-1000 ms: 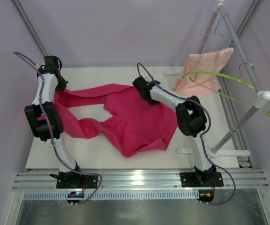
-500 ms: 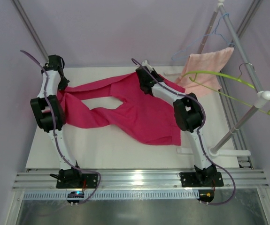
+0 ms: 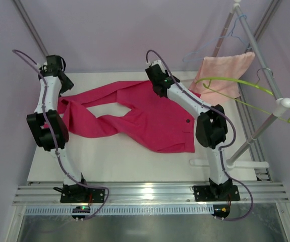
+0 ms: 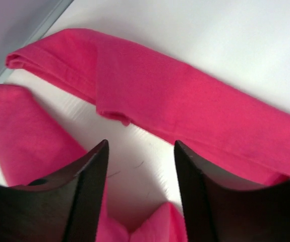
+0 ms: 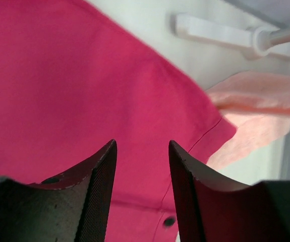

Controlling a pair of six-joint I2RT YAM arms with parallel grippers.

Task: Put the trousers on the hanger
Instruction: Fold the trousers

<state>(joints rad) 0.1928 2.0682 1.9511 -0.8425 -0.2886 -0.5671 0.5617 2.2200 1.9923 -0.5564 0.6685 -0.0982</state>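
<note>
The magenta trousers [image 3: 150, 121] lie spread flat on the white table [image 3: 109, 161], legs running left and waistband at the right. My left gripper [image 3: 66, 86] hovers open over the leg ends at the far left; in the left wrist view its gripper [image 4: 140, 145] holds nothing, with a trouser leg [image 4: 185, 101] below and beyond it. Just above the upper waist area, my right gripper [image 3: 159, 89] is also open; the right wrist view shows its gripper [image 5: 142, 143] empty over the trousers [image 5: 84, 75]. The lime-green hanger [image 3: 235, 83] hangs on the rack at the right.
A pale salmon towel [image 3: 220, 75] [image 5: 255, 116] and a light-blue wire hanger [image 3: 225, 38] hang on the white drying rack [image 3: 281, 103] at the right. The rack's foot [image 3: 225, 162] rests on the table's right edge. Metal rails run along the front.
Both grippers have gone from shut to open and let go of the trousers. The cloth now lies flatter and farther back; both grippers have lifted off it.
</note>
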